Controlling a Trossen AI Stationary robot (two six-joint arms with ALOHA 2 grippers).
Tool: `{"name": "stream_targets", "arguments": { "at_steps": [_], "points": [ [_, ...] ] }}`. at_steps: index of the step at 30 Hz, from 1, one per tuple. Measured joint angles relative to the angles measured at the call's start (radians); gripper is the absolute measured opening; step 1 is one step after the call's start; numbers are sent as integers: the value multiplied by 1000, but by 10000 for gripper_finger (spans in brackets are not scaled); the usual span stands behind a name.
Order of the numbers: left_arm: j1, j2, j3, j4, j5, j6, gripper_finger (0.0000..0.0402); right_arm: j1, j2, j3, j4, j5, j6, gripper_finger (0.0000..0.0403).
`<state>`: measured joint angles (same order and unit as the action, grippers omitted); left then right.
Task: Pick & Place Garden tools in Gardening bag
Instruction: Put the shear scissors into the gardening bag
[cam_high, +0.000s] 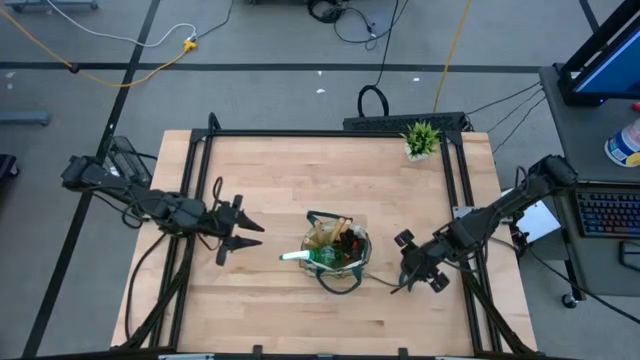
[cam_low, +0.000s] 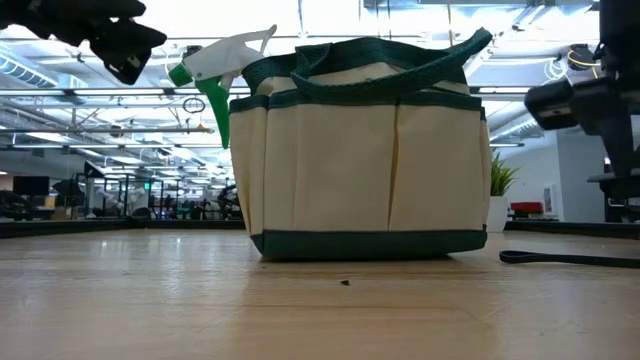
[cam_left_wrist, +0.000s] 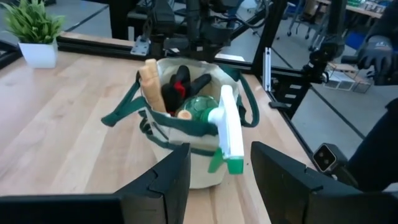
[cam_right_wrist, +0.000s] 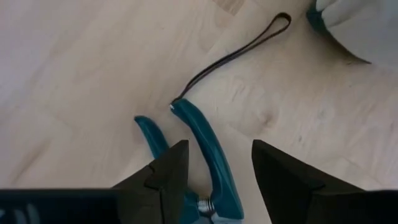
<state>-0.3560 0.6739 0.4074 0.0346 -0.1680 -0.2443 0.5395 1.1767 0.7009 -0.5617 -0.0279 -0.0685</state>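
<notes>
The teal-handled pruning shears (cam_right_wrist: 208, 168) lie flat on the table (cam_right_wrist: 81, 81). The right gripper (cam_right_wrist: 214, 171) hangs directly above them, fingers parted and holding nothing.

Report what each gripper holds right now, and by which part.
Nothing is held. The right gripper stands open over the pruning shears lying on the table; the left gripper is open and empty.

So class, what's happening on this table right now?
A two-armed robot is packing garden tools into a gardening bag at the table's middle. The spray bottle and some wooden-handled tools already sit inside. The right gripper, open, hovers over the teal pruning shears, lying on the table beside the bag. The left gripper waits open on the other side.
</notes>
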Motion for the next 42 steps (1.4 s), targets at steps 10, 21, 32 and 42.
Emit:
{"name": "stream_targets", "arguments": {
  "at_steps": [10, 21, 32, 42],
  "points": [
    [-6, -43, -26, -1, -9, 0, 175, -16, 0, -76, 79, -30, -3, 165],
    [-6, -42, -26, 14, -16, -4, 175, -16, 0, -172, 230, -28, -8, 165],
    [-6, -42, -26, 29, -17, -5, 175, -16, 0, -275, 416, -27, 9, 164],
    [-5, -41, -26, 40, -18, -5, 175, -16, 0, -302, 439, -26, 62, 116]
  ]
}}
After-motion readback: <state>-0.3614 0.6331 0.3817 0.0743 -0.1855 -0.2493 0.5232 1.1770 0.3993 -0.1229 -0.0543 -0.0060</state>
